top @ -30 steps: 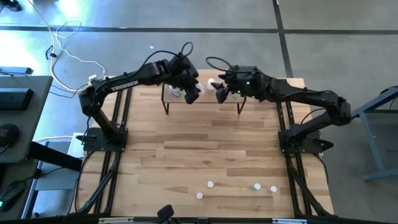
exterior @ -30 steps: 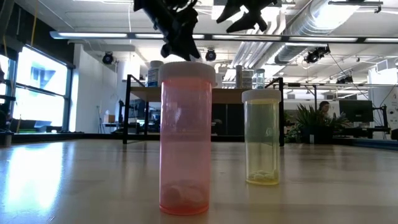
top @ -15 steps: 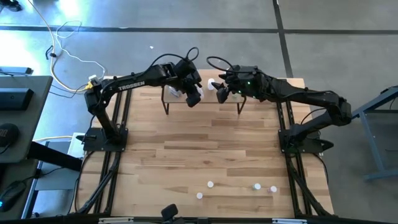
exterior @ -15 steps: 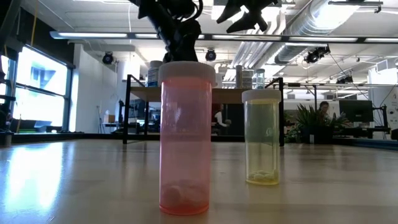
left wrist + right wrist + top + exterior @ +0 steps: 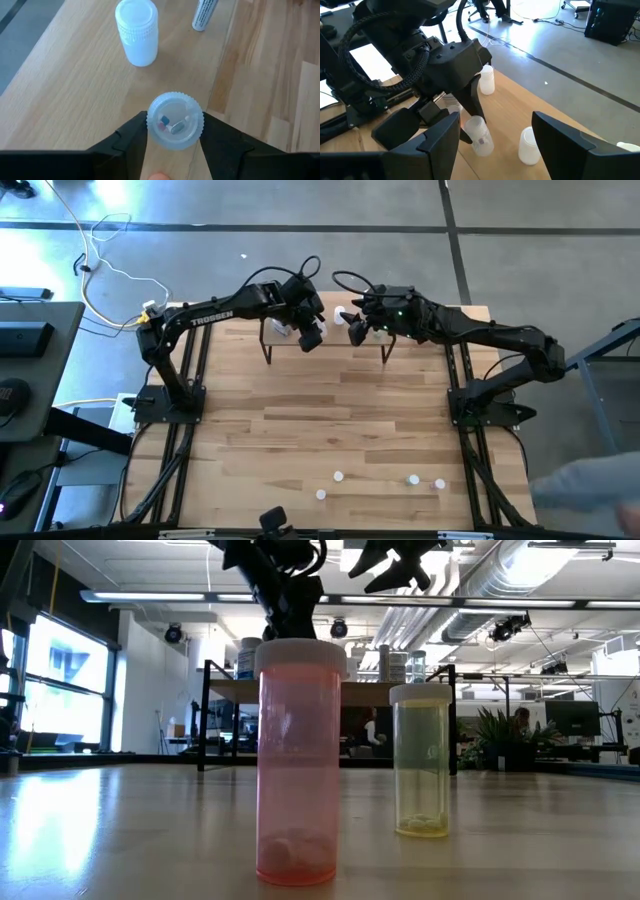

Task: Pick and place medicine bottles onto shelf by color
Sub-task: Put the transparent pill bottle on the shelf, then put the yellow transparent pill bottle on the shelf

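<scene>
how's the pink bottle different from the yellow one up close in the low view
The pink bottle is taller and wider than the yellow bottle and stands nearer the camera. Its body is tinted pink; the other's is tinted yellow. Both stand upright on the table, are see-through, carry pale caps and hold a little something at the bottom.
</scene>
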You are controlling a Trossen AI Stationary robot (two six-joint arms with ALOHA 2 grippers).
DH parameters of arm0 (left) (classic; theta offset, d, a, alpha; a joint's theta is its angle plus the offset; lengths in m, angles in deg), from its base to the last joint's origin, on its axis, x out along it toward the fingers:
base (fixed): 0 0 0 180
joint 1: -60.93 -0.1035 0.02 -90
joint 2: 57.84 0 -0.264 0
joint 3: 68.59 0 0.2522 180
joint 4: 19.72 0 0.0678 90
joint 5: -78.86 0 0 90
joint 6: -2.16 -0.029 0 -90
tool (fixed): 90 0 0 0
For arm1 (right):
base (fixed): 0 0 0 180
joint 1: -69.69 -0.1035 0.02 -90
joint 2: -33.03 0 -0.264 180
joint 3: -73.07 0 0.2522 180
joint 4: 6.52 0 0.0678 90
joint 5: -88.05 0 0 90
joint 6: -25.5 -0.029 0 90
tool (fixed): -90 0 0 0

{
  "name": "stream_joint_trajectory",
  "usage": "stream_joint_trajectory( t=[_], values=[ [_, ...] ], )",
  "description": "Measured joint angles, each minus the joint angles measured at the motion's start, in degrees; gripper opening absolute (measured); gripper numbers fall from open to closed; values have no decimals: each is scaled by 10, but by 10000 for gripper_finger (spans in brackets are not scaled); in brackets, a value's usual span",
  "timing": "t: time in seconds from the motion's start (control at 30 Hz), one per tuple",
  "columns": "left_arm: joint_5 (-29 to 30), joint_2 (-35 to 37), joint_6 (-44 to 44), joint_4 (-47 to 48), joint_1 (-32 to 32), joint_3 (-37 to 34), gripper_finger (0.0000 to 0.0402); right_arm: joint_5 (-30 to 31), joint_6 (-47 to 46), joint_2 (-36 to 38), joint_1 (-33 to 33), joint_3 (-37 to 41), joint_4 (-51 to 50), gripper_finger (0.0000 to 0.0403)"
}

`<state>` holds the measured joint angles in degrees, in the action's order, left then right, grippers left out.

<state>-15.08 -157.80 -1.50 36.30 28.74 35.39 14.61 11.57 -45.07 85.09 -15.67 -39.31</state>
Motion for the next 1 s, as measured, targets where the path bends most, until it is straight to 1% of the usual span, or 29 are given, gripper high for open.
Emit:
stream_joint_trajectory(
  t=[0.3,0.5,0.6,0.7,0.87,1.0],
  values=[
    [1,0,-9,-1,0,0,167,0,9,0,0,0,-1,238],
    [8,0,-15,-1,0,0,168,-3,9,0,0,0,-21,238],
    [25,0,-17,-1,0,0,169,-9,8,0,-1,0,-25,238],
    [38,0,-16,-1,0,0,179,-16,-2,0,-1,0,-26,238],
    [37,0,-26,-1,2,0,201,-23,-12,0,-1,0,-26,238],
    [34,0,-30,-1,8,0,211,-25,-12,0,-1,0,-26,238]
  ],
)
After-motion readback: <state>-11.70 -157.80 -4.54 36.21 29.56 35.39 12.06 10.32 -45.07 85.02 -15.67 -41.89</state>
